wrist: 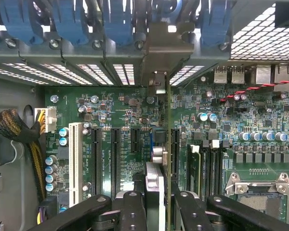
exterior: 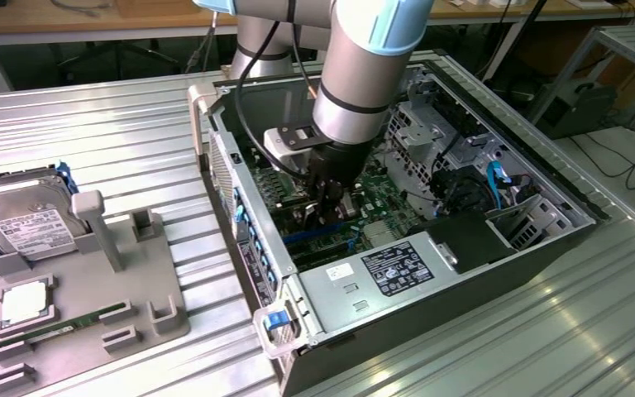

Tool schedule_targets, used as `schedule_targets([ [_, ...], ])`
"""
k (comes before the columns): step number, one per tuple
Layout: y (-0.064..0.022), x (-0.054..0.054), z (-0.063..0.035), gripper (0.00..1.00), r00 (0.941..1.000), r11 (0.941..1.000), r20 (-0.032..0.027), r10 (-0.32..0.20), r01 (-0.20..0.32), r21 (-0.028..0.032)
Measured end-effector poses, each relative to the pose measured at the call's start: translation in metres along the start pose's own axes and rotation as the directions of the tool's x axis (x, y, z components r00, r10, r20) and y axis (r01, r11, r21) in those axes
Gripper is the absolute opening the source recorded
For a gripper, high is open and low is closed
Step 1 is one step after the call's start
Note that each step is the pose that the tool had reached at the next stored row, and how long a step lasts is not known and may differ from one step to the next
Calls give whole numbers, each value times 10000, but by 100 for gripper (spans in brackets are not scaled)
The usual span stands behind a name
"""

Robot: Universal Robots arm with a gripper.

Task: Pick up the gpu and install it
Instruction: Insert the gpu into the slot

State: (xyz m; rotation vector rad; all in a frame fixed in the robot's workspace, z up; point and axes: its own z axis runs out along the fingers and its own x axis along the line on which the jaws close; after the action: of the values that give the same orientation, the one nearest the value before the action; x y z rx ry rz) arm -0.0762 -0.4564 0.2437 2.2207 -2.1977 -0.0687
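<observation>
Flat green gpu circuit card [wrist: 166,154] w/ silver metal end bracket [wrist: 156,79]; black claw [wrist: 160,196]. Green motherboard [wrist: 120,120], white slot [wrist: 76,159], blue plastic latches [wrist: 67,19]. Ribbed silver metal bench [exterior: 108,124]; grey plastic tray [exterior: 130,289].

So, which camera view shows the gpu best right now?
The wrist view. It shows the gpu edge-on along its length, between the fingers of the gripper, over the motherboard. In the exterior view the gripper hides most of it inside the computer case.
</observation>
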Motion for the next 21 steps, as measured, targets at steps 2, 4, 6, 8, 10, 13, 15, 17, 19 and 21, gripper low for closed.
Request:
schedule_targets([
  [2, 0, 0, 0, 28, 10000, 10000, 1, 0, 0, 0],
  [4, 0, 0, 0, 28, 10000, 10000, 1, 0, 0, 1],
  [6, 0, 0, 1, 28, 10000, 10000, 2, 1, -1, 2],
  [8, 0, 6, 2, 28, 10000, 10000, 3, 4, -4, 1],
  [10, -1, 10, 2, 28, 10000, 10000, 3, 12, -12, 1],
  [13, -2, 12, 3, 28, 10000, 10000, 2, 26, -26, 1],
  [15, -2, 13, 3, 28, 10000, 10000, 2, 27, -27, 1],
  [17, -3, 13, 12, 28, 10000, 10000, 5, 26, -26, 3],
  [19, -3, 14, 24, 28, 10000, 10000, 0, 26, -26, 0],
  [21, -3, 14, 24, 28, 10000, 10000, 0, 26, -26, 0],
])
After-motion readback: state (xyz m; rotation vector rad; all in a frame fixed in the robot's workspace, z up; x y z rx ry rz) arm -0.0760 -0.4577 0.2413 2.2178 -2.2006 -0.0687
